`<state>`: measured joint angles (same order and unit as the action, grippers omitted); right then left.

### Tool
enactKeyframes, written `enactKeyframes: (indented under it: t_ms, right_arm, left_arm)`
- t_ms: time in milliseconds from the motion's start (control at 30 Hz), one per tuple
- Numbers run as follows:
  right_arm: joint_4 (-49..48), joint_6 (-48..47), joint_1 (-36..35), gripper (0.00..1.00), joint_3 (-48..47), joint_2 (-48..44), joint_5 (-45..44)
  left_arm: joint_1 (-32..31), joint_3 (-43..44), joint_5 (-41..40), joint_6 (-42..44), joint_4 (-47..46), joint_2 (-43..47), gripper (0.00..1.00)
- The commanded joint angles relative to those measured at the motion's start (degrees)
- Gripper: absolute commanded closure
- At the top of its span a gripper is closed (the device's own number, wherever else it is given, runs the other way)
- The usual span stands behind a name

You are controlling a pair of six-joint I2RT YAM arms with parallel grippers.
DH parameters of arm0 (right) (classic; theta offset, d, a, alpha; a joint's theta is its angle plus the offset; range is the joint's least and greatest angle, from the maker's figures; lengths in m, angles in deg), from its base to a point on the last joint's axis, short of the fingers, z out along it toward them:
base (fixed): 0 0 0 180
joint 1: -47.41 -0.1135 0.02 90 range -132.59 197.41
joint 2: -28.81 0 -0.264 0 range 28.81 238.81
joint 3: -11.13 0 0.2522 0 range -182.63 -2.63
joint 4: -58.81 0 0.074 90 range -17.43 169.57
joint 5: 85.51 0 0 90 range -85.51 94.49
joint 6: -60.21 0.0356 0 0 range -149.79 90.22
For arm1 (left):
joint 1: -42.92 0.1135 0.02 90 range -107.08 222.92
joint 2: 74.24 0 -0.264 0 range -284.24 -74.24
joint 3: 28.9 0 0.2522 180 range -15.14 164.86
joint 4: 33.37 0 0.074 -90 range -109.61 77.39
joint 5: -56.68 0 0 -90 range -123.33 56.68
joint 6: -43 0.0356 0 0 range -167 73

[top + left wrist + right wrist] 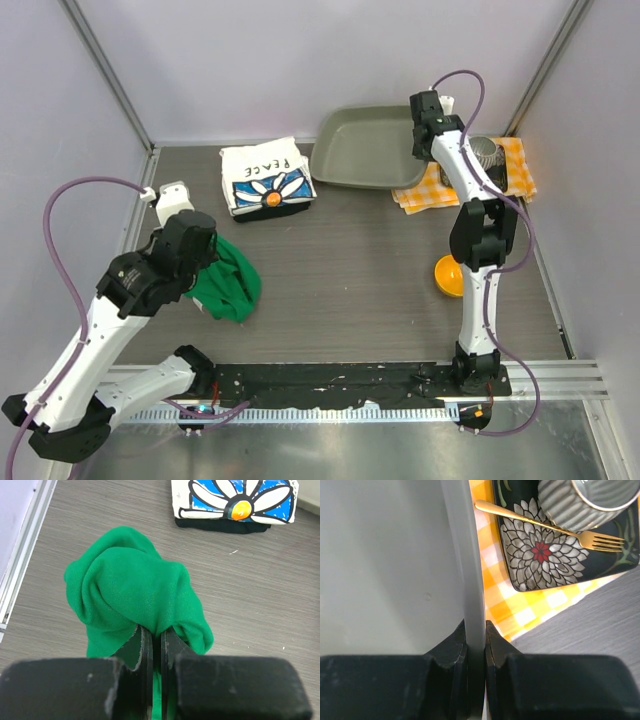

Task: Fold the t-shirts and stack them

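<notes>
Folding of the green shirt (135, 600) is the step in hand, as I judge it. It hangs bunched in a lump at the lower left of the top view. The left gripper (156, 645) has its fingers pinched together on a fold at the lump's upper end. The PEACE shirt (266, 180) sits folded at the upper left-centre, well apart from the green one, so that half looks done. The right gripper (475, 632), at the upper right, is clamped on the rim of the tray (368, 148) (no part in the shirt work as it stands). The next move calls for spreading the green cloth flat on the table (360, 270), since a lump will not fold neatly. A second grip from the right arm would likely help, which means releasing the tray first.
</notes>
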<state>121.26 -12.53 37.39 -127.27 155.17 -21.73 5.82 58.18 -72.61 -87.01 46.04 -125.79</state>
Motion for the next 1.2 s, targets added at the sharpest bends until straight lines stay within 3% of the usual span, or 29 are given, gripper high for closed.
enactKeyframes:
  t_ms: [0,267,367,433,533,567,667,733,867,1000,1167]
  right_arm:
    - [-3.9,0.3,1.1,0.99,-5.9,4.0,0.2]
    - [-4.0,-0.8,2.6,0.99,-12.6,11.4,0.6]
    - [-4.4,0.1,3.5,0.90,-13.9,13.7,-1.0]
    - [-5.4,0.6,4.0,0.89,-14.1,14.9,-3.0]
    - [-7.7,0.9,4.1,0.60,-14.2,15.8,-5.1]
    - [-8.1,1.1,4.2,0.39,-14.7,16.6,-5.2]
    - [-9.0,1.6,4.3,0.22,-16.8,17.9,-6.6]
    - [-9.9,1.7,4.2,0.16,-17.1,17.7,-7.6]
    - [-12.0,2.2,4.2,0.10,-15.1,13.7,-8.9]
    - [-15.3,2.5,2.9,0.07,-8.0,1.2,-7.9]
    - [-10.4,2.2,-0.8,0.02,3.2,-13.3,-6.8]
  left_arm:
    - [0.1,-1.3,1.0,0.6,-4.6,0.4,1.00]
    - [0.2,-2.7,2.8,1.1,-6.3,0.0,1.00]
    - [0.2,-2.7,4.2,1.2,-7.2,-0.2,1.00]
    - [0.1,-3.2,4.7,1.4,-7.7,-0.4,1.00]
    - [0.2,-3.6,4.8,1.6,-8.3,-0.7,1.00]
    - [0.1,-3.8,4.9,1.7,-8.3,-0.7,1.00]
    - [0.1,-4.1,4.9,1.9,-8.5,-0.9,1.00]
    - [0.1,-4.5,4.8,1.9,-8.4,-0.6,1.00]
    - [0.1,-5.0,4.0,2.0,-8.5,-0.2,1.00]
    - [0.1,-5.7,5.2,2.4,-9.8,-0.6,1.00]
    - [0.1,-7.3,8.6,2.8,-12.8,-2.0,1.00]
